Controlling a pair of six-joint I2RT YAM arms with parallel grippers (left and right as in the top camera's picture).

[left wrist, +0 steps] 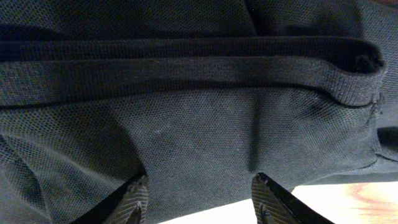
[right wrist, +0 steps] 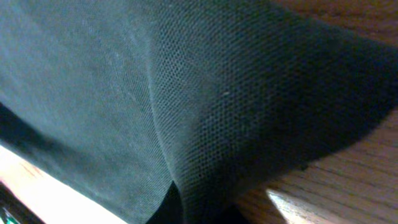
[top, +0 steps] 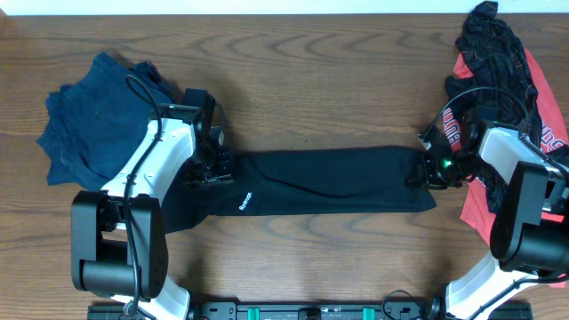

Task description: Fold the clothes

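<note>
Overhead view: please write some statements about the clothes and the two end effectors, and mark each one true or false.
1. The black garment reaches from the left end effector to the right end effector. True.
2. The blue garment lies on the robot's right. False: it is heaped on the left.
3. The red garment lies partly under a dark patterned garment. True.
4. The black garment is folded into a small square. False: it lies as a long strip.
</note>
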